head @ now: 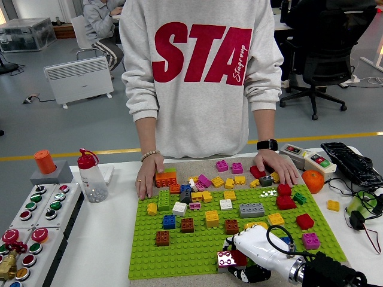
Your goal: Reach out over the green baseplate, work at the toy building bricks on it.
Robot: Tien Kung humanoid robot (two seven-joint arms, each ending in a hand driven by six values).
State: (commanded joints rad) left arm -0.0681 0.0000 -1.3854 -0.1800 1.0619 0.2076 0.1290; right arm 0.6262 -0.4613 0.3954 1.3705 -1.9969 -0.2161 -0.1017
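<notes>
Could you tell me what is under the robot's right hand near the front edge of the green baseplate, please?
A red brick sits under the right hand, its red studded top facing up and catching the light at the left. The fingers cover its right part, so how far it extends is hidden. The green baseplate lies beneath.

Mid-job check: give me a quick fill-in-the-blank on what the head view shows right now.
1. The right hand grips a dark ____ brick at the near edge of the green baseplate.
2. The person's hands rest on the baseplate's ____ edge.
3. The round fruit beyond the baseplate's far right corner is an ____.
4. The clear bottle has a ____ cap.

Missing words: red; far; orange; red
</notes>
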